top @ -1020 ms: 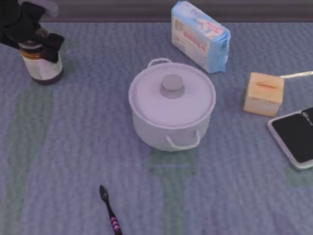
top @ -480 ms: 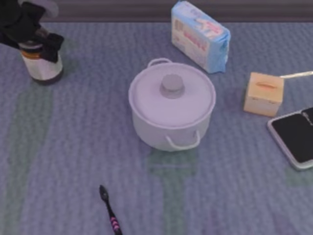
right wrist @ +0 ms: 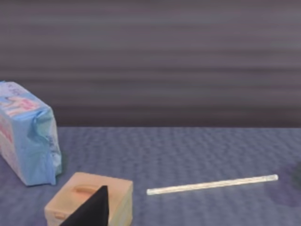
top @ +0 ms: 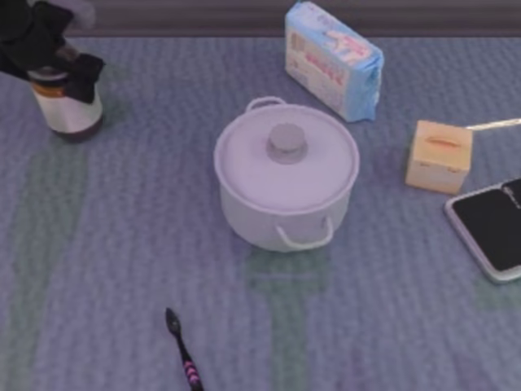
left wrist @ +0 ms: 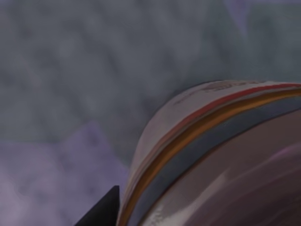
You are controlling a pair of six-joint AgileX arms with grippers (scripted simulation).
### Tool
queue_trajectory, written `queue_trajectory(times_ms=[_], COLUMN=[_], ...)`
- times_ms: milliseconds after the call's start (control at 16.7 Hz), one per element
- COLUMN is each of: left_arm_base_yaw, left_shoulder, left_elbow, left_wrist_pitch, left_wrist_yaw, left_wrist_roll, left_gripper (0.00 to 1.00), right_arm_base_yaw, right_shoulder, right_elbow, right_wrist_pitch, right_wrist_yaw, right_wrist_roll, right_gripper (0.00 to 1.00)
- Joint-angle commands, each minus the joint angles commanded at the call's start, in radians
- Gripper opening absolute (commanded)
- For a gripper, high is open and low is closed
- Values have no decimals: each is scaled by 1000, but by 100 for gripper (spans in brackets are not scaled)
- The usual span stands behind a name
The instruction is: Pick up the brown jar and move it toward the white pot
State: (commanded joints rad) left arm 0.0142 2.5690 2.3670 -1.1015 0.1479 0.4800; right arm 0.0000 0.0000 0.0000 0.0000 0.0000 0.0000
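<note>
Black, my left gripper (top: 55,63) sits at the far left corner of the table in the top view, reaching down from above with its two fingers squeezed on the black lid of the small dark-brown glass jar with a white label and orange band (top: 71,107). That jar (left wrist: 221,155) fills the lower right of the left wrist view, very close, with one black fingertip (left wrist: 101,212) right beside its label. I cannot tell if the jar touches the blue-grey woven table cloth (top: 122,244) or hangs just over it. Well apart from the jar, in the middle of the table, stands the big round white pot with a white lid, grey knob and two loop handles (top: 286,186). A thin black toothbrush with pink marks (top: 184,352) lies near the front edge. Behind the pot rests a light-blue soft pack (top: 332,59). On the right are a small tan box (top: 440,155), a flat black and white scale (top: 490,229) and a thin clear stick (right wrist: 211,184). My right gripper only shows one dark fingertip (right wrist: 91,209) in the right wrist view, so I cannot tell if it is open.
</note>
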Motion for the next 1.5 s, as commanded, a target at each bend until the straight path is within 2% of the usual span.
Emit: queue_trajectory(times_ms=[540, 1020, 1200, 1500], left_arm_base_yaw=[23, 15, -31, -173], left_shoulder=[-445, -494, -515, -573], left_elbow=[-433, -486, -540, -707], left_wrist_pitch=[-10, -7, 30, 134], left_wrist_yaw=[-3, -9, -43, -138], left_wrist_roll=[7, -4, -103, -415], left_gripper=[0, 0, 0, 0], right_arm_base_yaw=[0, 0, 0, 0], right_shoulder=[0, 0, 0, 0], right_elbow=[0, 0, 0, 0], right_wrist_pitch=[0, 0, 0, 0], right_wrist_yaw=[0, 0, 0, 0], right_wrist_roll=[0, 0, 0, 0], right_gripper=[100, 100, 100, 100])
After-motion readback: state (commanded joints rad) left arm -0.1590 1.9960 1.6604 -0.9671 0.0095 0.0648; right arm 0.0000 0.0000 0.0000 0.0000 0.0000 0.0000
